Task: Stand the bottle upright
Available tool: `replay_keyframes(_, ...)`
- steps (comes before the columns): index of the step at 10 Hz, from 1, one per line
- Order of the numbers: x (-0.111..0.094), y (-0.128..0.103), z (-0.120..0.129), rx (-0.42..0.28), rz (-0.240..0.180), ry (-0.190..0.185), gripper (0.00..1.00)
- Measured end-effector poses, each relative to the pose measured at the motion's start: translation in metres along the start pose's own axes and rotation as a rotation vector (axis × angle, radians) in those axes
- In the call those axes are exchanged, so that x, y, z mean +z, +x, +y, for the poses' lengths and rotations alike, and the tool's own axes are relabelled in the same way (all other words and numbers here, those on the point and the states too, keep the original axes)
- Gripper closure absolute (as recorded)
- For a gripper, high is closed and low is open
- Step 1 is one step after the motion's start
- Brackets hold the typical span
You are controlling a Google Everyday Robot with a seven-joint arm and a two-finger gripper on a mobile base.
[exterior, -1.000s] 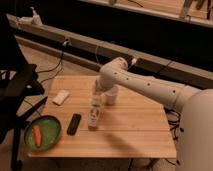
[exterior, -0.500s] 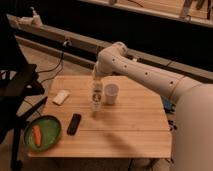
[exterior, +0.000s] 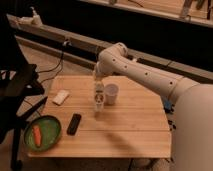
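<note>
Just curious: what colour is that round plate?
Green; the plate shows in the camera view. The gripper is atop the bottle.

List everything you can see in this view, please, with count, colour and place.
bottle: one, clear-whitish, upright mid-table, beside the cup
cup: one, white, right of the bottle
remote: one, black, front of table
plate: one, green, front-left corner
carrot: one, orange, on the plate
sponge: one, pale, table's left side
table: one, light wood, centre
chair: one, black, left of table
arm: one, white, reaching from the right
gripper: one, colour unclear, at the bottle's top
</note>
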Motion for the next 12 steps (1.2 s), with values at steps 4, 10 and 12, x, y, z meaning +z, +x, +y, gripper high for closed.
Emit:
replay_keyframes(4,0.004,-0.010,0.003,-0.002,-0.033,-0.008,0.96)
replay_keyframes(10,0.018,-0.003,0.016,-0.046,-0.112,-0.030,1.00)
replay_keyframes(12,0.021,-0.004,0.013,-0.057,-0.131,-0.026,1.00)
